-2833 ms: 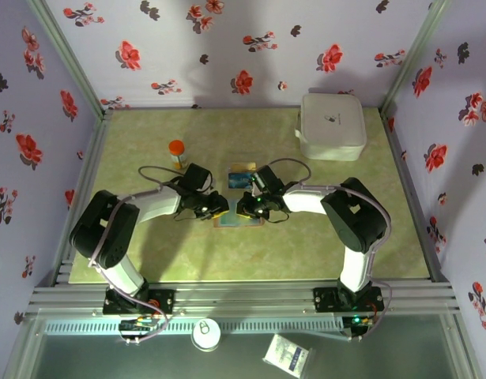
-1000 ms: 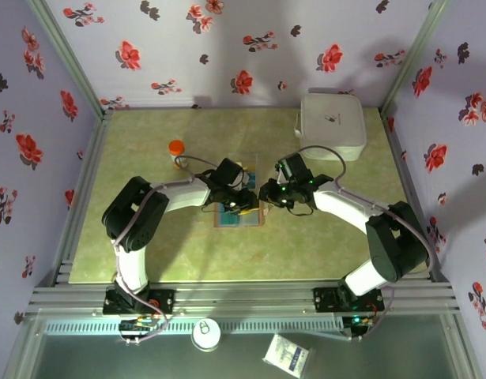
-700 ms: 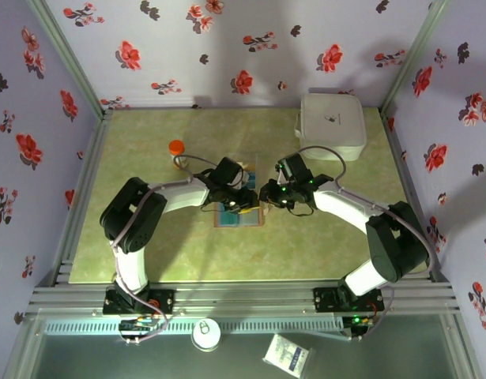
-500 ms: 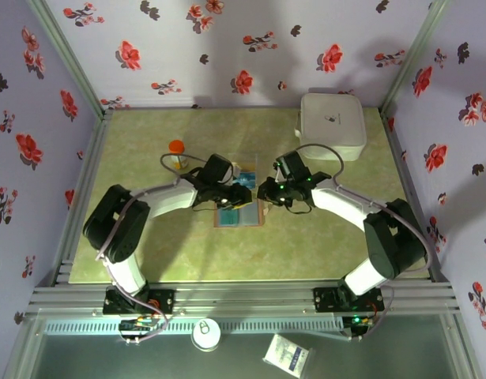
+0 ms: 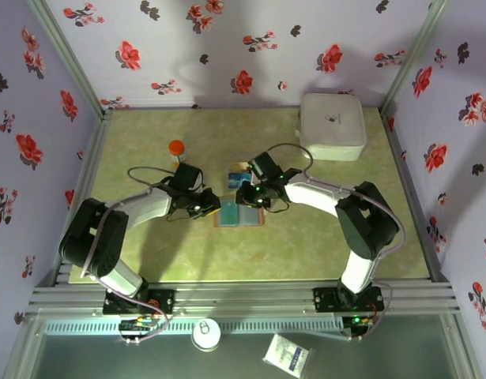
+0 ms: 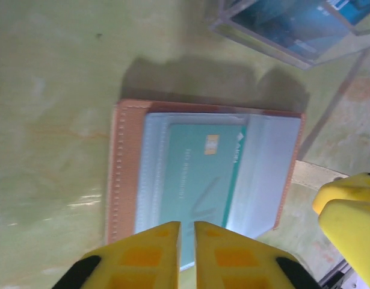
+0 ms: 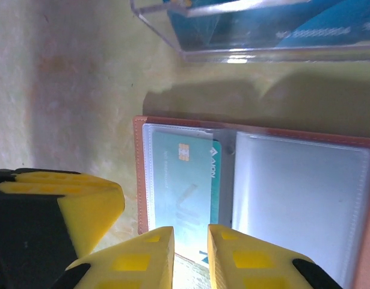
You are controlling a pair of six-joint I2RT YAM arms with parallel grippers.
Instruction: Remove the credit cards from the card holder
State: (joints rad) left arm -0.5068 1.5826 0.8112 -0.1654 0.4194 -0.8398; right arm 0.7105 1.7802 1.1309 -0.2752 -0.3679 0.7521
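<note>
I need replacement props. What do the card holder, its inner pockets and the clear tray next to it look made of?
Card holder: tan leather or imitation, matte, stitched along its edge. Inner pockets: clear soft plastic, glossy; the teal card shows through. Tray: clear rigid plastic, likely acrylic, with bright edge glints.

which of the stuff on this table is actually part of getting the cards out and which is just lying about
Part of the job: open wallet; teal card in its sleeve; blue cards in the clear tray.
Lying about: orange-capped bottle; white case.
</note>
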